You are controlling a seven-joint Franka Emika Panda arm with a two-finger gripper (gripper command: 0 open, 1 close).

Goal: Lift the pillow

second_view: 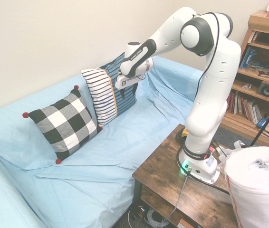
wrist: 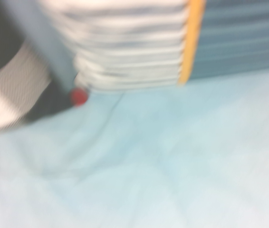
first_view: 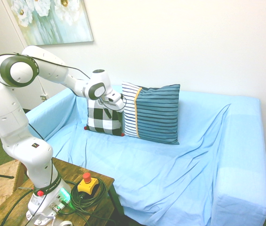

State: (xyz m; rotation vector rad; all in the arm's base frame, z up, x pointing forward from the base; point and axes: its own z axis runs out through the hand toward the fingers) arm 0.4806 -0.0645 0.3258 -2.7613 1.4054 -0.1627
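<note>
First exterior view, nearest: the dark wooden worktop (first_view: 95,175), with a yellow-and-red emergency button (first_view: 88,184) on it; the blue-covered sofa (first_view: 161,165) beyond
Striped pillow: upright against the sofa back (first_view: 217,108), just beside the checked pillow (first_view: 105,117)
Second exterior view, nearest: a white wrapped roll (second_view: 258,185) by the worktop
Hand: fingers (second_view: 135,90) spread wide, pointing down in front of the striped pillow (second_view: 107,90); nothing between them
Wrist view: blurred; striped pillow's lower edge, yellow line, red pompom (wrist: 79,97)
</note>
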